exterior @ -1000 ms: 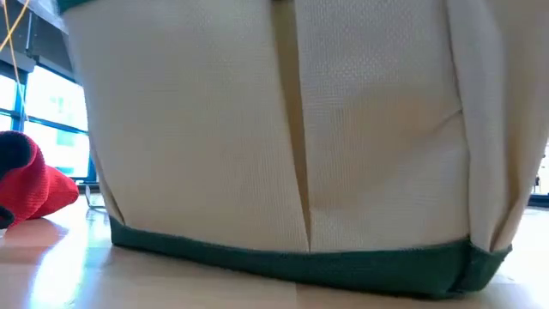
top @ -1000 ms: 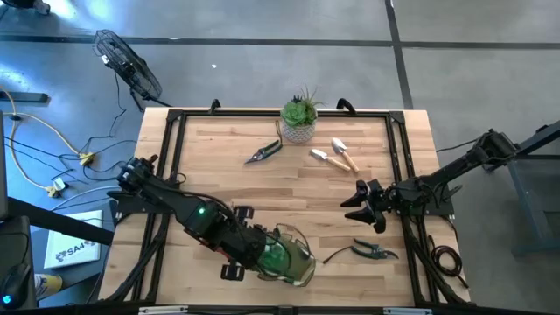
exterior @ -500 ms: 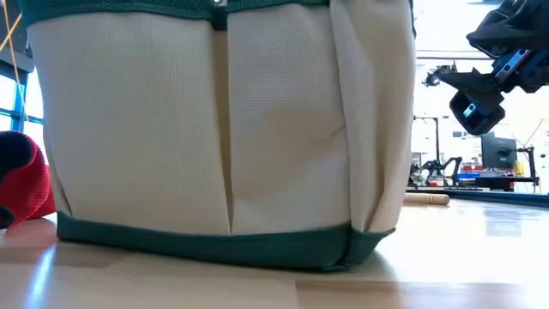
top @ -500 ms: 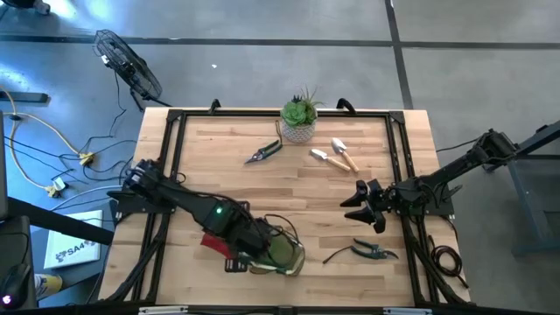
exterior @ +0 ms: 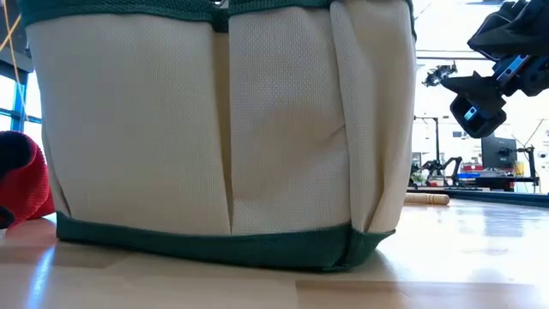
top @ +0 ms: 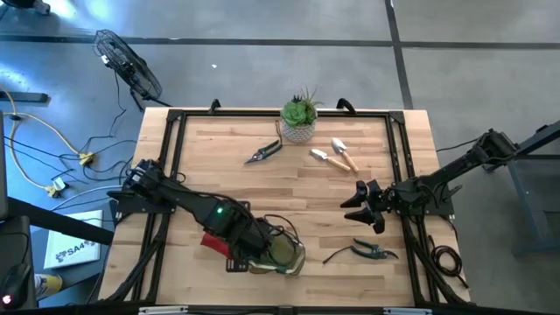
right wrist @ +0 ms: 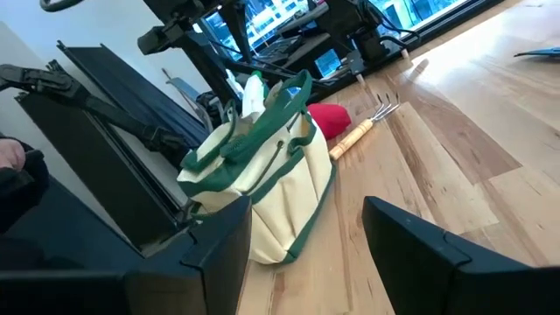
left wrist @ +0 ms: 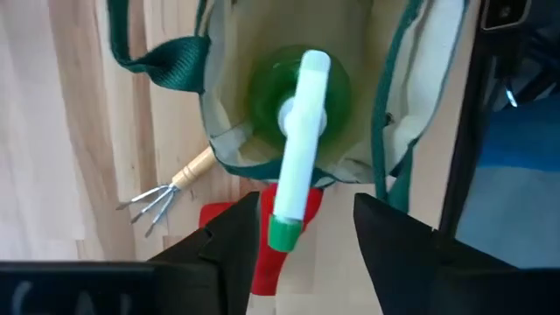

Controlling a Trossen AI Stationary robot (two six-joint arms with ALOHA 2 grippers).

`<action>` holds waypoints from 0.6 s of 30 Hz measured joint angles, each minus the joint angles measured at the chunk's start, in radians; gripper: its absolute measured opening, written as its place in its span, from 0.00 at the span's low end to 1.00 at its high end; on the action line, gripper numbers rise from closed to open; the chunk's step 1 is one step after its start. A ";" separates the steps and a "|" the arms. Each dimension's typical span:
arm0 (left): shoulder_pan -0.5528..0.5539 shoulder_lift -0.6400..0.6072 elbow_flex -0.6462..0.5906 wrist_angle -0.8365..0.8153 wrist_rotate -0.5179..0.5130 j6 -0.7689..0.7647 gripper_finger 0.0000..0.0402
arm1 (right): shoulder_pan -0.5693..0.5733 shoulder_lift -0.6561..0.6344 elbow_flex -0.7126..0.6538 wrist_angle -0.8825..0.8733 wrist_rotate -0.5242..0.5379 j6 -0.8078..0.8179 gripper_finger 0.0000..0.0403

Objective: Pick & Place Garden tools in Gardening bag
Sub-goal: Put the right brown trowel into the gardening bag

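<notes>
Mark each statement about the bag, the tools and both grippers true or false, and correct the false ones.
1. The green-and-white piece stands in the gardening bag's mouth, between the left gripper's parted fingers. True.
2. The right gripper holds pruning shears. False: it is open and empty; one pair of shears lies on the table nearer the front edge than it.
3. The rake lies inside the bag. False: it lies on the table beside the bag.
4. Two trowels lie near the potted plant. True.

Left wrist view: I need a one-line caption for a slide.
Open left end effector above the bag, green-and-white tool standing in its mouth; rake and red glove lie beside it.
</notes>
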 joint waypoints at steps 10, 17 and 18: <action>0.000 0.000 0.139 -0.089 -0.122 0.069 0.45 | 0.000 0.004 0.000 0.145 -0.025 -0.190 0.52; -0.001 -0.008 0.341 -0.088 -0.241 0.229 0.45 | -0.001 0.003 0.000 0.331 0.066 -0.532 0.52; -0.001 -0.009 0.357 -0.083 -0.270 0.260 0.45 | -0.001 0.004 0.000 0.346 0.088 -0.593 0.52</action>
